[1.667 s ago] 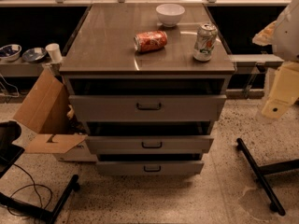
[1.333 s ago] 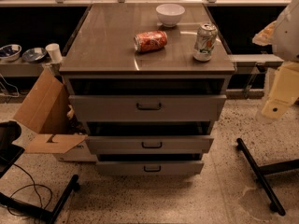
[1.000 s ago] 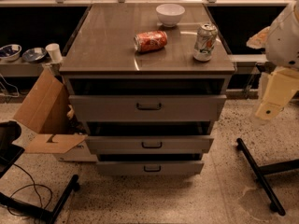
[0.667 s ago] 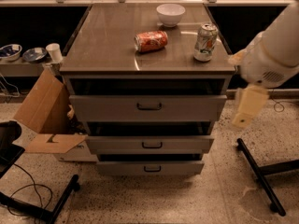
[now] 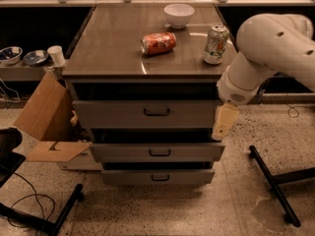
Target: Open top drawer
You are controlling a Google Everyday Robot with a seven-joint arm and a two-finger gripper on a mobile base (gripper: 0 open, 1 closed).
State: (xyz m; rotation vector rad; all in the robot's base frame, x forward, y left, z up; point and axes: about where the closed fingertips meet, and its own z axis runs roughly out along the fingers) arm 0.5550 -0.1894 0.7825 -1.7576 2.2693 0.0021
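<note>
Compared with a moment ago, the white arm (image 5: 268,53) has swung in from the right edge of the frame, and the cream-coloured tool (image 5: 224,123) now hangs just beside the right end of the top drawer (image 5: 113,114); the drawers and everything on the bench (image 5: 113,48) lie as they did before. The arm enters from the upper right, its thick rounded joint bent over the bench's right front corner, with the tool pointing down and slightly left below it. The tool is fully open. The top drawer sits in the middle of the frame directly under the bench top, and its dark bar handle (image 5: 156,112) is at the centre of the front, well apart from the tool. There are three grey drawers stacked in all. On the bench stand one white bowl (image 5: 178,14) and two cans: a red can (image 5: 158,43) on its side and an upright can (image 5: 216,44) near the arm.
</note>
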